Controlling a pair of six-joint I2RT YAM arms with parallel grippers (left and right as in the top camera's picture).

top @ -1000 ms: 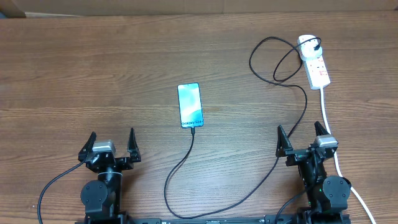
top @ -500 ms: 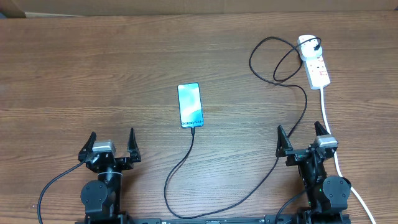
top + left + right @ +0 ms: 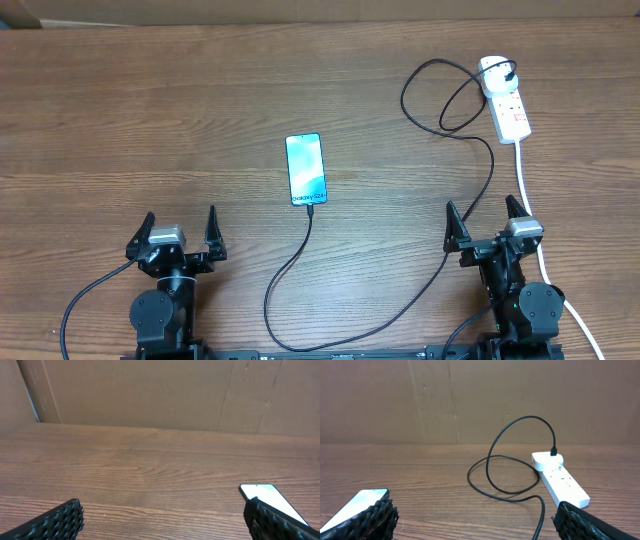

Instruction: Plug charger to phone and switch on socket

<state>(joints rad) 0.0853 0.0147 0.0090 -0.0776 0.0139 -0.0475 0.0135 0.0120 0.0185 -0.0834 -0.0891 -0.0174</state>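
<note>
Nearest you, both pairs of fingers stand spread as wide as they go, and neither holds anything. The left fingers (image 3: 211,228) and the right fingers (image 3: 451,222) both sit at the near edge of the surface (image 3: 120,110). The charger (image 3: 285,270) sags between them in a slack loop. It is thin, limp and light, so the cord will flop if you pinch it; take the stiff connector (image 3: 311,207) instead. That tip lies against the near end of the phone (image 3: 306,168), at 3 o'clock from the left fingers and 9 o'clock from the right, well apart from both. Whether it is fully seated you cannot tell. The phone is slim and smooth and will likely skate on the wood, so brace its long edges. Farthest, at 12 o'clock from the right fingers, the socket (image 3: 513,112) carries the plug (image 3: 511,72). It looks rigid but light, so press straight down on it.
</note>
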